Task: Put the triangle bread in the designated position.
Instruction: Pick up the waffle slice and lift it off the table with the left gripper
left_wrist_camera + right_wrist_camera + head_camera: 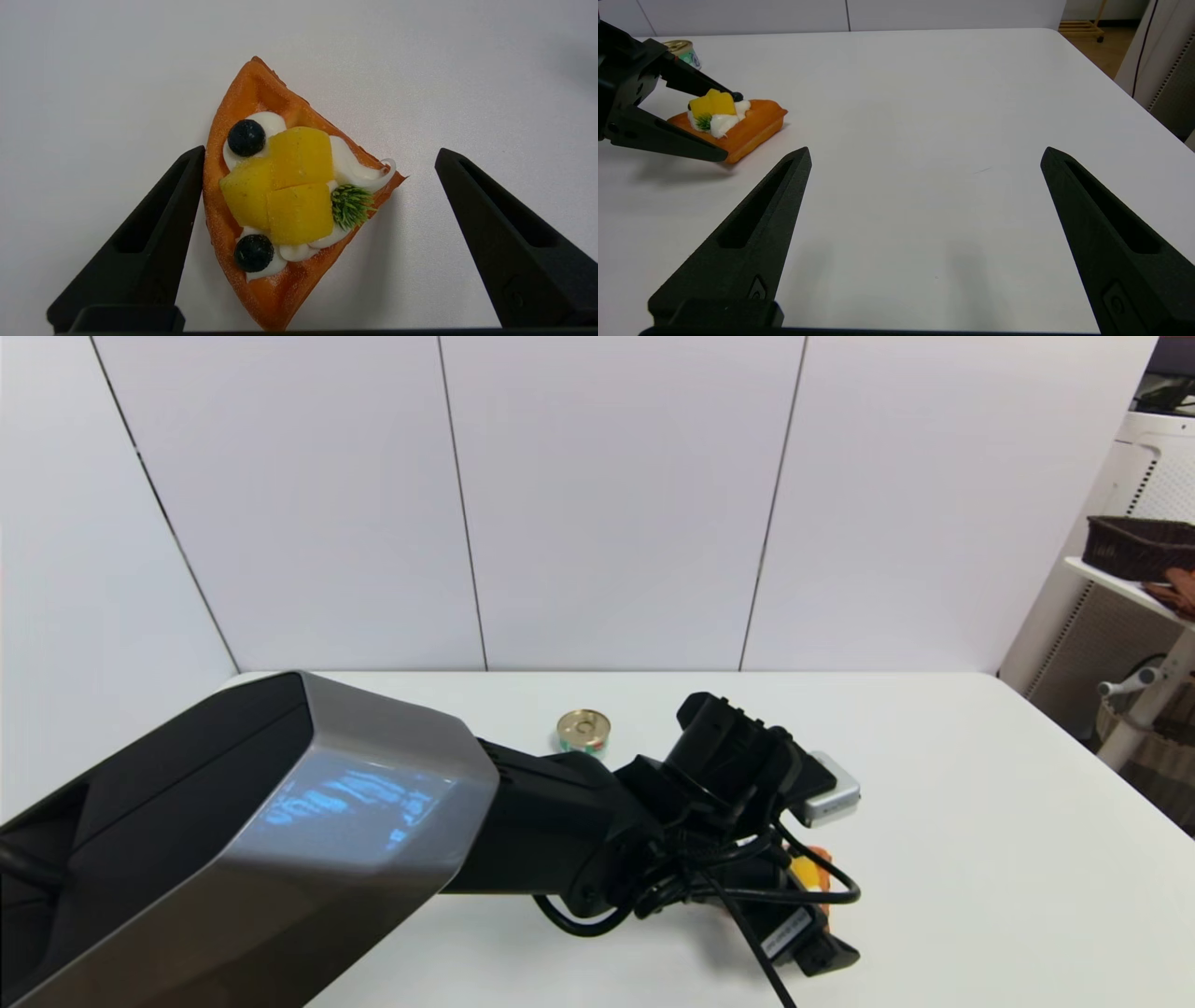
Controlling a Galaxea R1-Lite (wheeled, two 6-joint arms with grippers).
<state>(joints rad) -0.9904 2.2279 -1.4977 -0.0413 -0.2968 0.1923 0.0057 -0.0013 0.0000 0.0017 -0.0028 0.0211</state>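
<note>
White wall panels are standing behind the white desk point(980, 821) where I am working. My left arm is reaching out across the middle of the desk, and my left fingers point(320, 156) are hanging spread apart around the triangle bread point(285, 200), grasping nothing. In the left wrist view one finger point(154, 233) is sitting right against the long orange edge of the bread, touching it or very nearly so, while the other finger point(509, 242) is waiting clear of the bread's far corner with bare desk between them. The bread is lying flat on the desk, its yellow chunks, white cream, two dark berries and a green sprig facing up. From the head view I am seeing only a sliver of its orange and yellow point(810, 870) peeking out beside my left wrist, since the arm is covering the rest.

A small tin can point(583, 731) with a gold lid is standing farther back on the desk, beyond my left arm and apart from the bread.

My right fingers point(924, 156) are released too, wide open and holding nothing, hovering low over bare desk off to the right of the bread, and from there I am looking across at the bread point(733, 123) lying between my left fingers point(721, 126).

A shelf unit with a dark woven basket point(1141, 545) is standing off the desk at the far right.
</note>
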